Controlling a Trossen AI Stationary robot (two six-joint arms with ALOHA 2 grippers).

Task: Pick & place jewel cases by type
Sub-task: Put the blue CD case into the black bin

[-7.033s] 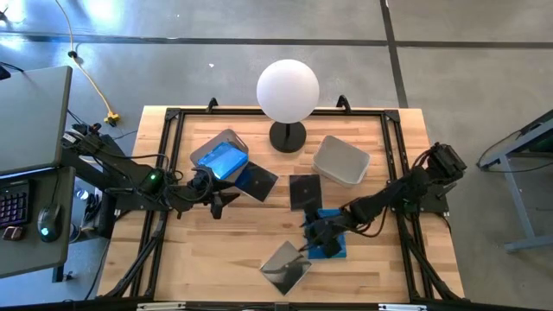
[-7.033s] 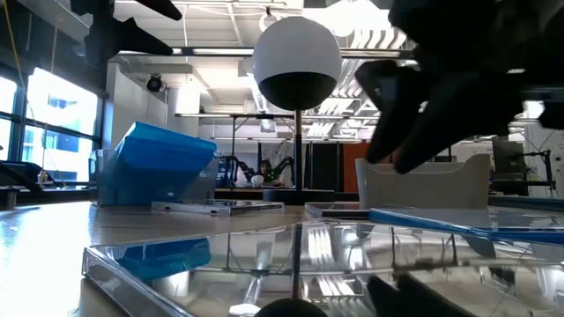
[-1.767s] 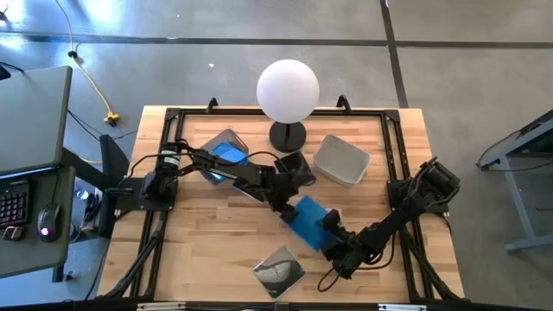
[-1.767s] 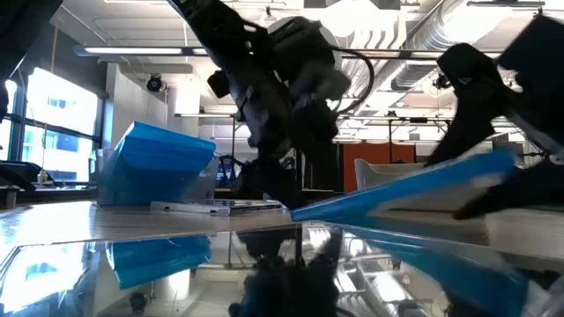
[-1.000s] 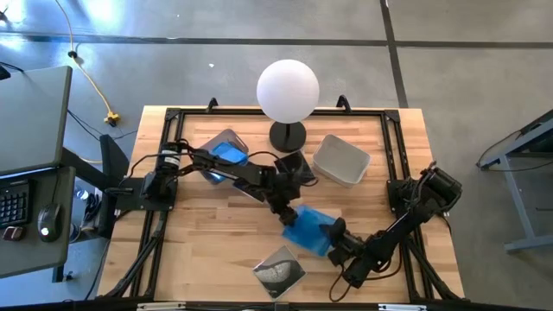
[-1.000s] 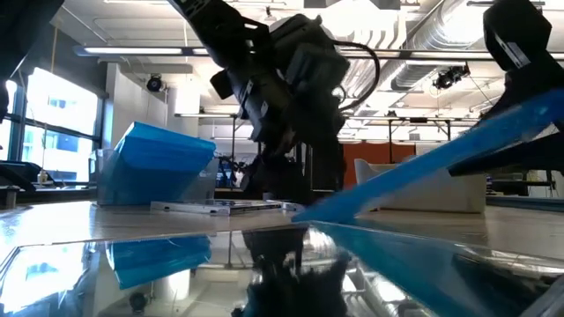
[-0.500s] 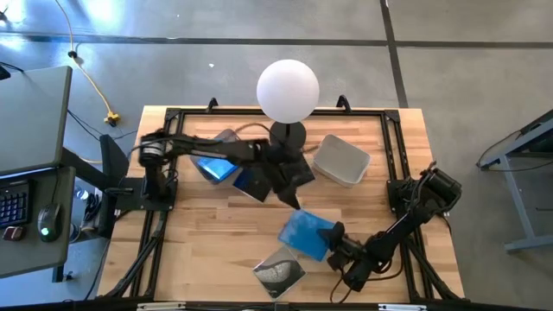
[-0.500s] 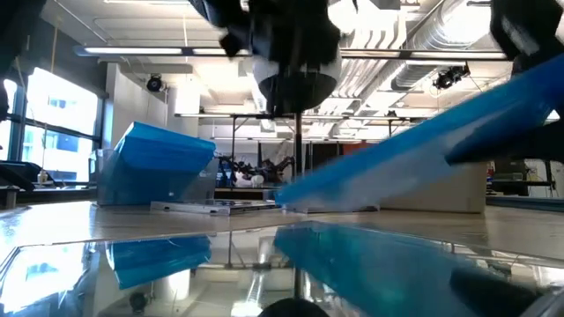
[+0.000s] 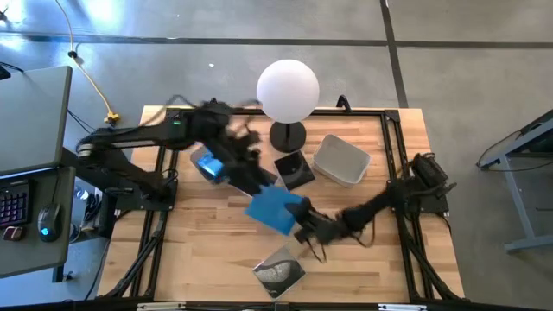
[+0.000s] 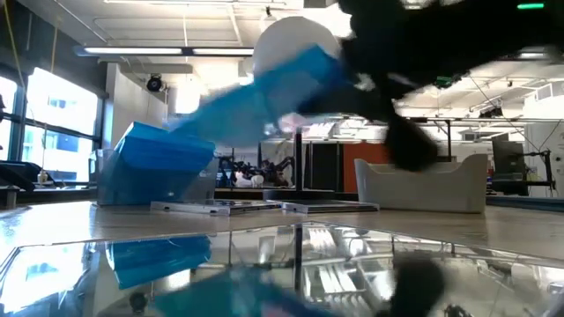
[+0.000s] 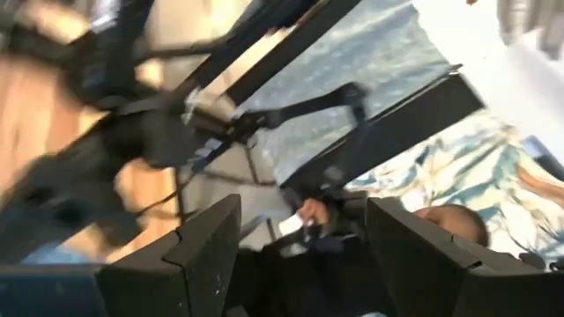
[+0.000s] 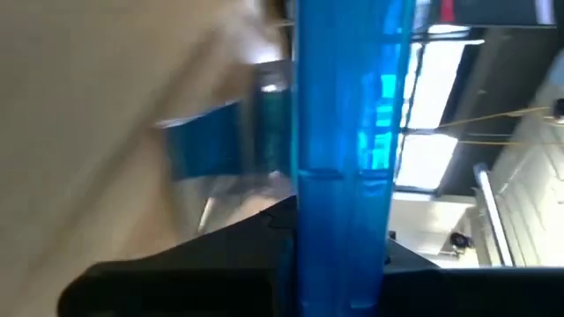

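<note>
My right gripper (image 9: 302, 226) is shut on a translucent blue jewel case (image 9: 275, 210), which shows edge-on in the right wrist view (image 12: 344, 132) and hangs in the air in the low view (image 10: 264, 88). My left gripper (image 9: 240, 149) is blurred high over the middle of the table; its wrist view shows it open (image 11: 300, 255) with nothing between the fingers. Another blue case (image 9: 210, 164) leans inside the left grey bin (image 10: 104, 172). Two dark cases (image 9: 294, 168) (image 9: 259, 180) lie flat mid-table. A glossy case (image 9: 279, 269) lies by the near edge. My right gripper pinches the blue case between its two fingers (image 12: 220, 255) at the case's near-right edge (image 12: 339, 255). The fingers reach in roughly level from the table's right. The case is lifted clear of the table and tilted, its free left end lower than the held end.
A lamp with a white globe (image 9: 288, 91) stands at the far middle. An empty grey bin (image 9: 341, 160) sits at the far right. A black frame (image 9: 393, 147) runs around the table's edges. Bare wood lies at the near left (image 9: 207, 250).
My right gripper has carried the blue case toward the table's left and far side, and the case's lower end has risen clear of the table. My left gripper has risen high over the middle of the table.
</note>
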